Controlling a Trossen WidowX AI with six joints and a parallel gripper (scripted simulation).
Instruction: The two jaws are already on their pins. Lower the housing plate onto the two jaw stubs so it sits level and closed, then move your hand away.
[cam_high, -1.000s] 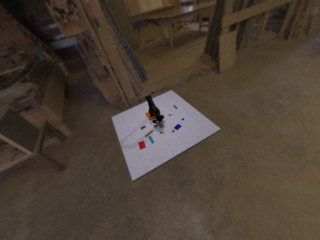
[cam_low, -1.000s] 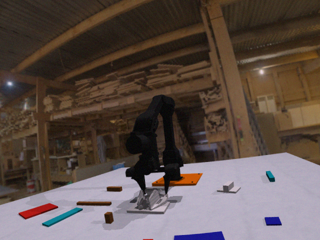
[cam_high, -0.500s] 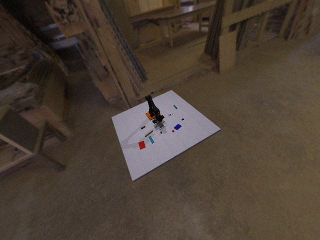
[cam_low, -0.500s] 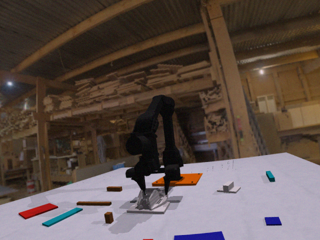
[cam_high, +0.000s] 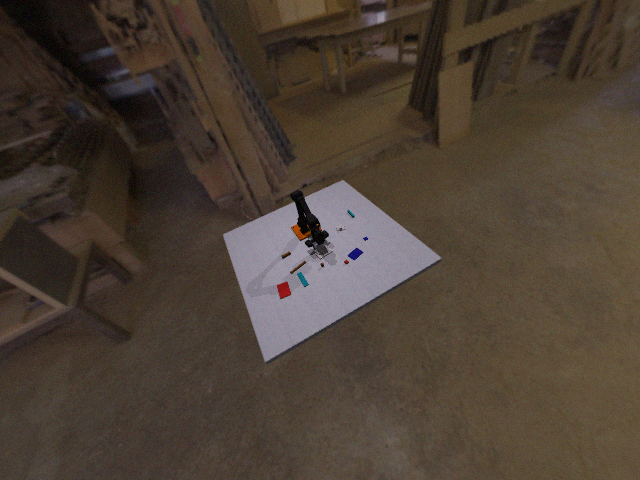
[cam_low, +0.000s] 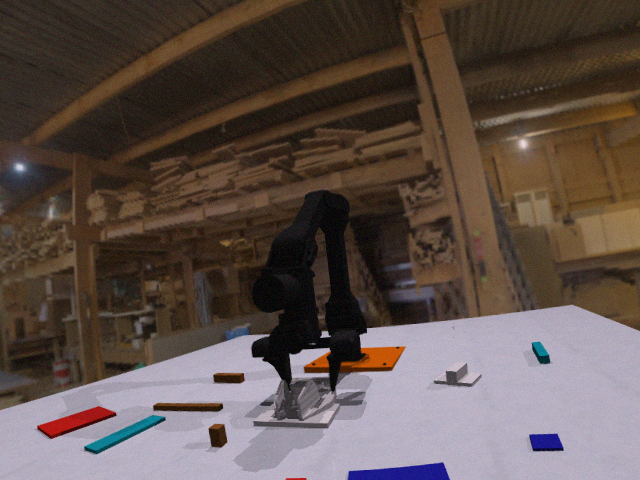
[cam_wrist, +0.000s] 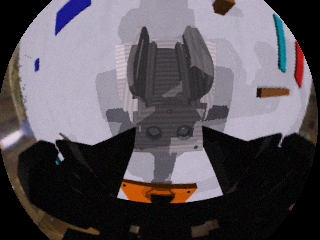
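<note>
My gripper (cam_low: 310, 387) (cam_wrist: 167, 130) is shut on the grey housing plate (cam_wrist: 169, 142), with one finger at each side edge. The plate shows two round holes and looks roughly level, low over the rear end of the jaws. Two grey ridged jaws (cam_wrist: 138, 67) (cam_wrist: 201, 67) stand side by side on the pale base (cam_low: 294, 421) (cam_wrist: 121, 62), with a gap between them. In the exterior view the jaws and fingertips partly hide the plate. The stubs are hidden, so I cannot tell whether the plate touches them.
The orange arm mount (cam_low: 382, 357) (cam_wrist: 132, 191) is behind the base. A small white piece with an upright block (cam_low: 456, 373) stands to the right. Brown blocks (cam_low: 218, 435) (cam_low: 187, 407), a teal strip (cam_low: 125, 434) and a red plate (cam_low: 77, 421) lie left; blue plates (cam_low: 545, 442) (cam_low: 400, 472) lie nearer the camera.
</note>
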